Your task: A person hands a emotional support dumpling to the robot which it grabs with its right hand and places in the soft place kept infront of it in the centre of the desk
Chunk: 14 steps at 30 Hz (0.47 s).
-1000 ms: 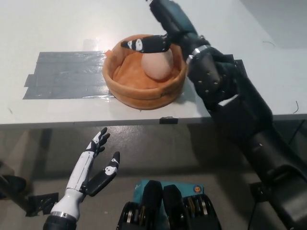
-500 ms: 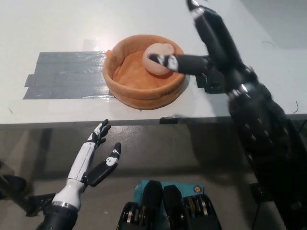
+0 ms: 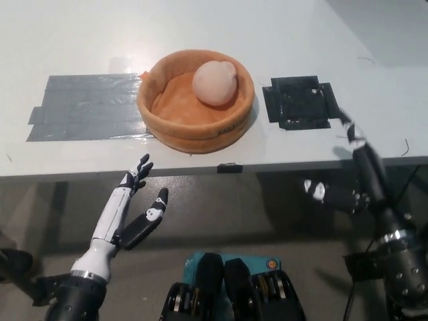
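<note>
Change: right hand (image 3: 354, 180) has left the orange bed (image 3: 175, 128) and dropped lower over the right side of the counter (image 3: 80, 40).
Right fingers: spread, holding nothing; motion-blurred.
Dumpling (image 3: 215, 83): in the bed, up-left of those fingers, well apart.
Left hand (image 3: 134, 217): open, resting low.

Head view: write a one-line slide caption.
Dumpling rests inside the orange soft basket on the desk; right hand is open above the desk and left hand is open in front of the edge.

Bright even light; right robot hand (image 3: 354, 180) motion-blurred.
</note>
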{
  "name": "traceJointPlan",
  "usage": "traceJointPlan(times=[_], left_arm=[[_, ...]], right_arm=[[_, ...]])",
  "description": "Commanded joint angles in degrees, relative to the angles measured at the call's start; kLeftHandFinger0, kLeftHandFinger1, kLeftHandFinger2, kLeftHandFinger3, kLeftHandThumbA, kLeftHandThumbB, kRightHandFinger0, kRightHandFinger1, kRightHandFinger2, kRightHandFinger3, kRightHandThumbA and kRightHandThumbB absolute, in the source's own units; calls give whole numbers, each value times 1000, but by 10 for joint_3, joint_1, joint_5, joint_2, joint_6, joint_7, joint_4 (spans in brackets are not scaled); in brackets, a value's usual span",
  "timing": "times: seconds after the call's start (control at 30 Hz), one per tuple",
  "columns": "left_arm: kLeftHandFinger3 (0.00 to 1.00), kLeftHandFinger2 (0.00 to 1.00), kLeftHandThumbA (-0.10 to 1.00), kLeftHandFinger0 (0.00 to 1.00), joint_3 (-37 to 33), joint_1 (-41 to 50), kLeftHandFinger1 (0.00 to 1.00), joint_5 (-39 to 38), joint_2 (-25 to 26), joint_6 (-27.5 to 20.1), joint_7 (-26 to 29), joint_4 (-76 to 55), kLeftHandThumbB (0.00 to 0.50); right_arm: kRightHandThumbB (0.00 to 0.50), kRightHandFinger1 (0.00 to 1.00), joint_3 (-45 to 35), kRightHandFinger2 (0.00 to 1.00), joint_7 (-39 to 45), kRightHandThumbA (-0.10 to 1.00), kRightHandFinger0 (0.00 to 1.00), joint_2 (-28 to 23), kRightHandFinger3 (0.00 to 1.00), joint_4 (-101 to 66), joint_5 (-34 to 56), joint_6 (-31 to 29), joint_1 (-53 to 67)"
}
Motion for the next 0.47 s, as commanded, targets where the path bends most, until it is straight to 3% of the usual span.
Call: traceJointPlan(times=[0.0,0.43], left_arm=[[1000,1000,550,1000,3,7,1000,-1,4,-19,1,-5,0],[1000,1000,511,1000,-1,29,1000,0,2,-22,0,-12,0]], right_arm=[[180,1000,-1,1000,-39,961,1000,5,1000,53,4,-78,0],[209,1000,28,1000,-39,958,1000,6,1000,94,-9,-103,35]])
